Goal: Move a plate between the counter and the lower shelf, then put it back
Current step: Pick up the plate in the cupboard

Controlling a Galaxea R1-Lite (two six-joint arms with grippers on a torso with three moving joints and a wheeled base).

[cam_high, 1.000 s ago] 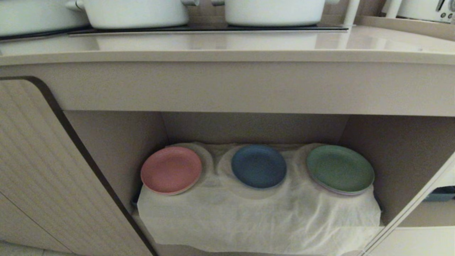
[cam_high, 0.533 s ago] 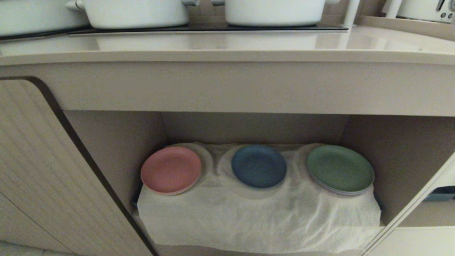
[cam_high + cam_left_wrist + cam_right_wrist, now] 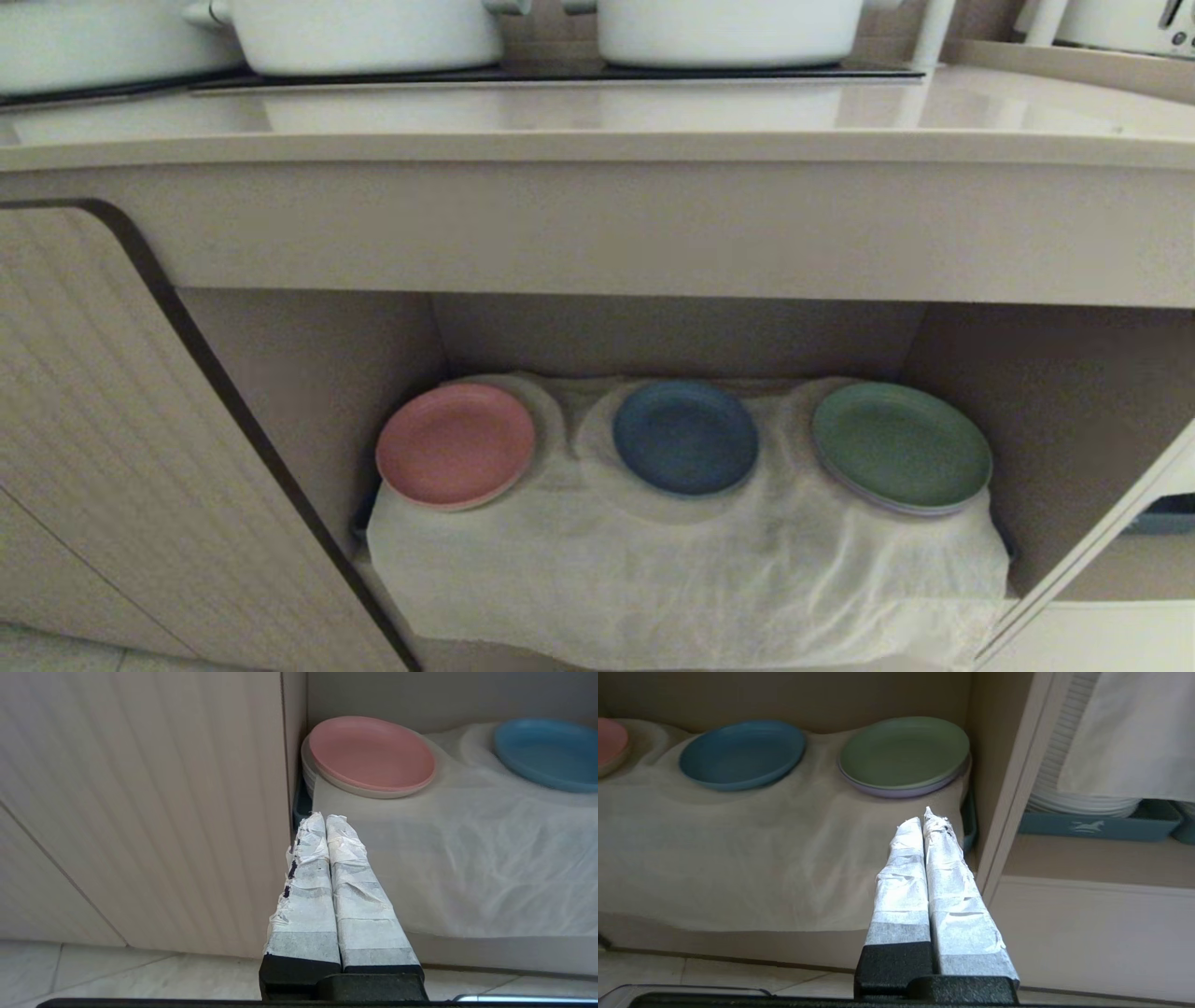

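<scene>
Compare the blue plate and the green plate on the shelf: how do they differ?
The blue plate lies alone in the middle of the white cloth; the green plate lies at the right end, stacked on a lilac plate. The green plate looks larger. Both are round, matte and empty.

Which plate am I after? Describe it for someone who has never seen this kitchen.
Under the counter, the lower shelf is lined with white cloth carrying three plates in a row. Take the plate in the middle: blue, between the pink plate and the green plate.
</scene>
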